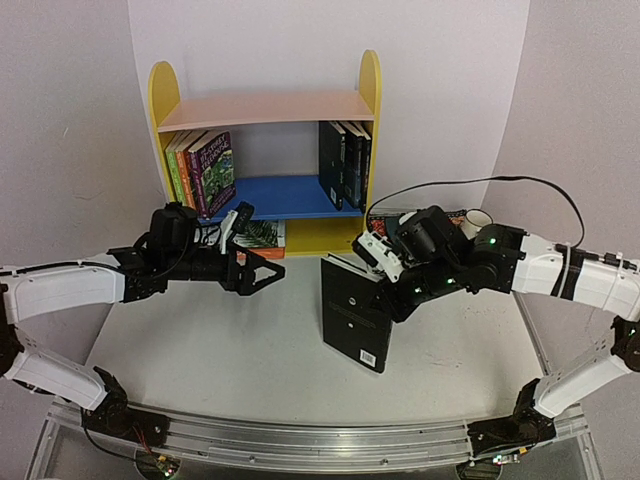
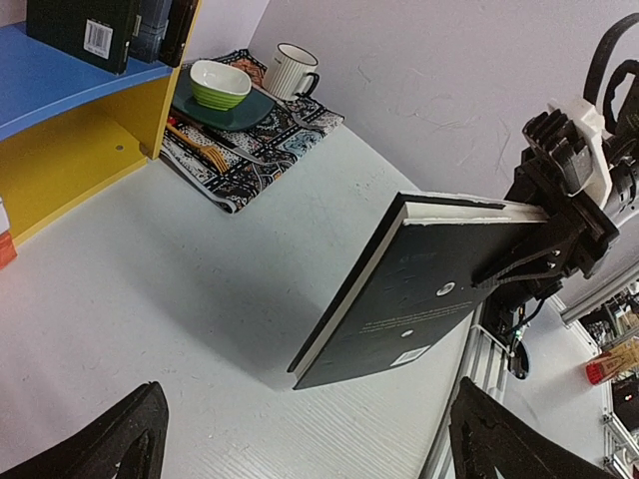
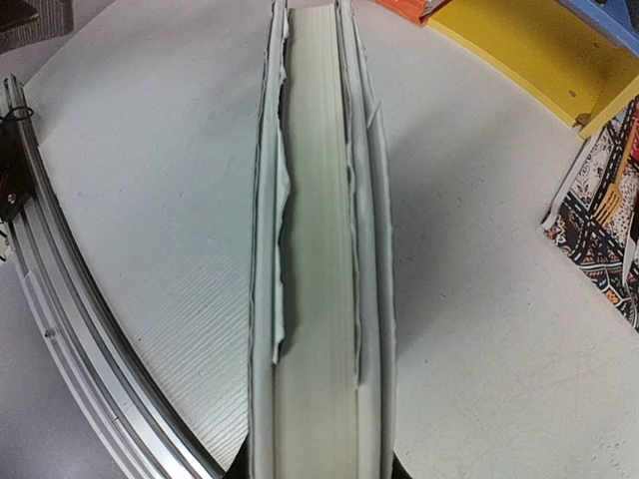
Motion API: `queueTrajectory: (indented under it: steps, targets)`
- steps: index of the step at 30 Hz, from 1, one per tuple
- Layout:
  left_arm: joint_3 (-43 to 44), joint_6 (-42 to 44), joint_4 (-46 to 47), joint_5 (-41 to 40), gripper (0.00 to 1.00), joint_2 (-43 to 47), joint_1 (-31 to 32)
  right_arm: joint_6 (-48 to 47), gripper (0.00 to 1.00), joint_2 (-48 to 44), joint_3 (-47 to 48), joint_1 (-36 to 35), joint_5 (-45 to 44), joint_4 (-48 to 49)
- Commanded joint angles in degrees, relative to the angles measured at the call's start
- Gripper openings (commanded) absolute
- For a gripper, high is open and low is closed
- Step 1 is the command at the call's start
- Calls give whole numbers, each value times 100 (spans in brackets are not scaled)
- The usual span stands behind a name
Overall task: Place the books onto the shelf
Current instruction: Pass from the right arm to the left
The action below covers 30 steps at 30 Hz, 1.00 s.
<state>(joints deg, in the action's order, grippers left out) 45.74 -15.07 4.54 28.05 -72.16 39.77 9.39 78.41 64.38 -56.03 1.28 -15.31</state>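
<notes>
My right gripper (image 1: 392, 287) is shut on the top edge of a large black book (image 1: 354, 320), which hangs on edge and tilted over the table's middle. In the left wrist view the black book (image 2: 419, 289) shows its back cover with a barcode; whether its low corner touches the table I cannot tell. The right wrist view looks down the book's page edge (image 3: 315, 249), which fills the space between the jaws. My left gripper (image 1: 275, 272) stands open and empty in front of the shelf (image 1: 265, 110). Books stand at the blue board's left (image 1: 200, 170) and right (image 1: 345, 160).
A palm-leaf book (image 1: 262, 235) lies in the shelf's bottom bay. Right of the shelf a patterned mat (image 2: 250, 160) carries a dark plate with a green bowl (image 2: 220, 83), cutlery and a ribbed mug (image 2: 292, 70). A metal rail (image 1: 300, 445) runs along the near table edge.
</notes>
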Motion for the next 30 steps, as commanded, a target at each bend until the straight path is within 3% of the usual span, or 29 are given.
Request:
queueTrajectory:
  steps: [1, 8, 16, 30]
  targets:
    - [263, -202, 643, 418, 100, -11, -201, 177, 0, -528, 294, 135, 167, 82]
    - [415, -196, 781, 1109, 100, -101, -278, 191, 0, -835, 411, 437, 778, -251]
    - [742, -141, 926, 1986, 100, -347, -277, 125, 0, -845, 1269, 501, 1668, -886]
    - [973, -87, 1049, 3412, 99, -572, -65, 309, 0, -235, 2328, 506, 3042, -917]
